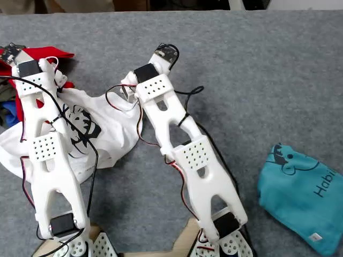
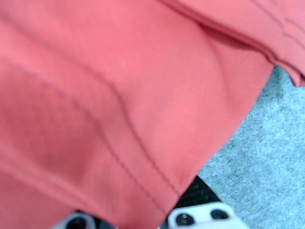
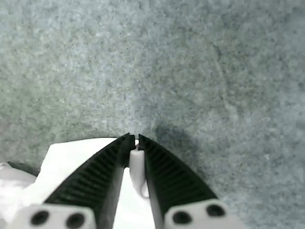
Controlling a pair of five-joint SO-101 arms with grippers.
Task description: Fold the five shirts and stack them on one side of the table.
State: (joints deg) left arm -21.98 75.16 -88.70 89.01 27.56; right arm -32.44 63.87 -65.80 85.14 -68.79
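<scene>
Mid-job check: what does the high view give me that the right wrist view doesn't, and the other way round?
High view adds: the teal shirt lying apart on the right side, the red shirt at the far left, and the print on the white shirt. Right wrist view adds: the right claw shut on a fold of that white shirt, seen close up. Shared: the white shirt and the grey table.

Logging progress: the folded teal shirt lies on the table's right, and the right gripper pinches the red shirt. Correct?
No: the right gripper pinches the white shirt, as the right wrist view shows. The rest holds.
</scene>
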